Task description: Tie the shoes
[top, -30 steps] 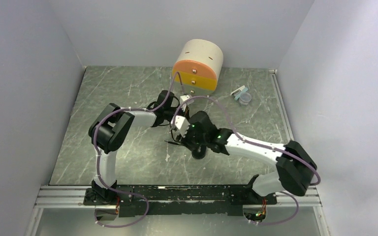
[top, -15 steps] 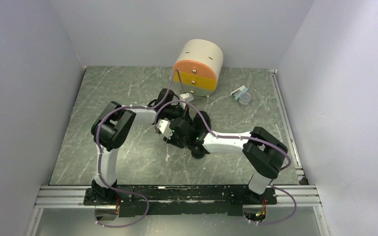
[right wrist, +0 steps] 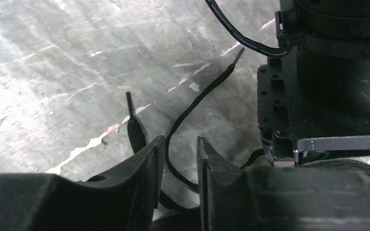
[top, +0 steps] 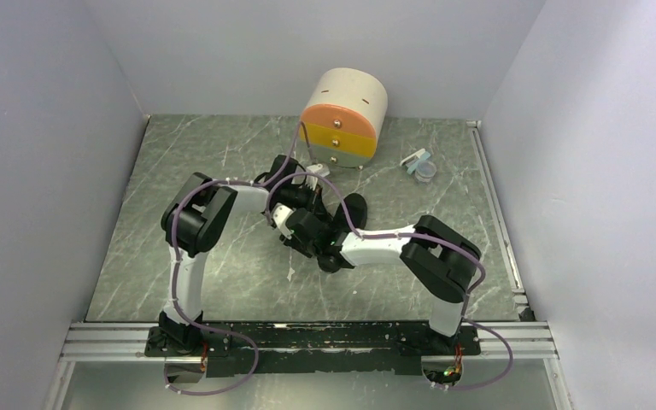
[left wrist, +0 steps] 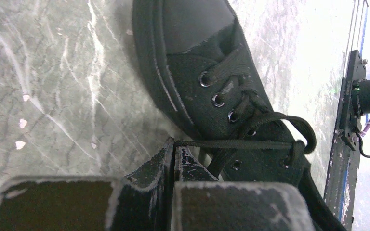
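Note:
The black shoe [left wrist: 207, 72] lies on the marble table [left wrist: 53, 72], mostly hidden under both arms in the top view [top: 357, 209]. My left gripper [left wrist: 174, 144] is shut on a thin black lace [left wrist: 236, 144], which is stretched taut from the fingertips to an eyelet near the shoe's collar. My right gripper [right wrist: 177, 142] hovers low over the table, open. A slack lace [right wrist: 192, 103] curves through the gap between its fingers without being pinched. A second lace end [right wrist: 134, 127] lies just left of the left finger. The left arm's wrist [right wrist: 327, 72] is close on the right.
A round drawer box [top: 342, 120] with orange and yellow fronts stands at the back of the table. A small pale blue object [top: 419, 164] lies at the back right. The arms' base rail [top: 307, 342] runs along the near edge. Grey walls enclose three sides.
The right arm has folded in and carried its gripper leftward over the shoe, close to the left gripper. The left gripper has stayed shut on the lace, shifting only slightly.

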Robot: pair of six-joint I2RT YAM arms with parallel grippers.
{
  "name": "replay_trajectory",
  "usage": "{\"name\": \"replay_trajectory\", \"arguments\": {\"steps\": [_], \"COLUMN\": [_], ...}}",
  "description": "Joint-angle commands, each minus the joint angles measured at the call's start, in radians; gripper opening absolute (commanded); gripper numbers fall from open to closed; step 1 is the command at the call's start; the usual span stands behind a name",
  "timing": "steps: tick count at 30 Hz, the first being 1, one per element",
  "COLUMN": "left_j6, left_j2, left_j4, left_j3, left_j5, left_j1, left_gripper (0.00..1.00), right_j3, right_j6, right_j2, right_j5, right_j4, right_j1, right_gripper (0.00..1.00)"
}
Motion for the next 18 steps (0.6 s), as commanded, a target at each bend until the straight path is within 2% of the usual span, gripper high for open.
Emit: {"name": "replay_trajectory", "arguments": {"steps": [1,4,7,11,15,18], "left_j6": [0.013,0.011,0.012,0.018,0.013,0.01], "left_j2": [0.024,0.023,0.018,0.013,0.01,0.001], "left_j4": [-0.037,-0.037,-0.038,-0.043,-0.042,-0.034], "left_j3": [0.049,0.048,0.046,0.048,0.043,0.029], "left_j5": [-0.032,-0.027,-0.019,-0.01,-0.007,-0.005], "left_j1": [-0.029,-0.029,-0.029,-0.028,-0.028,-0.028], "left_gripper": [0.05,0.05,0.05,0.05,0.05,0.05], "right_j3": [0.003,-0.013,-0.024,-0.039,-0.083,-0.116], "right_j6": [0.033,0.018,0.021,0.049,0.073,0.029], "right_j2": [0.062,0.083,0.084,0.056,0.018,-0.001], "right_j5": [0.122,0.146,0.098,-0.012,0.014,0.029], "right_j4": [0.065,0.074,0.075,0.073,0.055,0.047], "right_j1": [-0.011,-0.011,-0.009,-0.007,-0.004,-0.004], "right_gripper": [0.3,0.26,0.22,0.3,0.33,0.31]}}
